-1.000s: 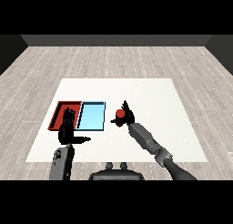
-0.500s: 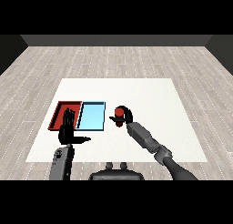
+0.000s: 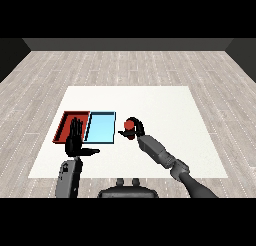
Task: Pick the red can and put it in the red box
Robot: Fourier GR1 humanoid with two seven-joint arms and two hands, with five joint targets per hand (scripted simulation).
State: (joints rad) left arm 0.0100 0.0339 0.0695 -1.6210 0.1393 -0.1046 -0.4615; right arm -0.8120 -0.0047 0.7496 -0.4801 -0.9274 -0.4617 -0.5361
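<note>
Two grey forearms reach in over the white table's point(image 3: 165, 102) near edge. Left black robot hand point(image 3: 75, 140) held up, fingers straight and spread, thumb out, holding nothing, in front of the flat red tray point(image 3: 64, 125). Right black robot hand point(image 3: 136, 129) curled round the small red cylindrical can point(image 3: 129, 125), just right of the flat light blue tray point(image 3: 101, 127). Trays touch side by side near the table's left edge.
</note>
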